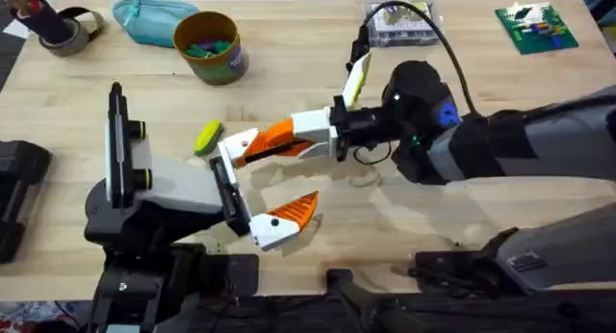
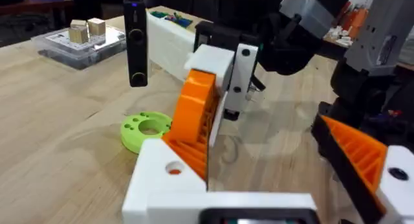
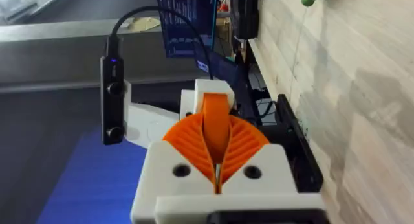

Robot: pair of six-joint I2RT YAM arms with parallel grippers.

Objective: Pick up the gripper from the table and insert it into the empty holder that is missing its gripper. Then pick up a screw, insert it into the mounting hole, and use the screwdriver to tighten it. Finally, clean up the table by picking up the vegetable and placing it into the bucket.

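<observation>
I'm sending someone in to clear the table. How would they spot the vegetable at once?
Start at the grey stand at the table's near left and follow its black bar to the far end. The vegetable lies flat on the wood just beyond it, nearer than the mustard-yellow bucket. It is the small yellow-green oblong, unlike the orange-and-white parts beside it.

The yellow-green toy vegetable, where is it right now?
In the overhead view the small yellow-green oblong toy vegetable lies on the wooden table, left of centre, below the mustard-yellow round bucket.

Yellow-green vegetable (image 1: 208, 138) lies on table near mustard bucket (image 1: 209, 46).
</observation>
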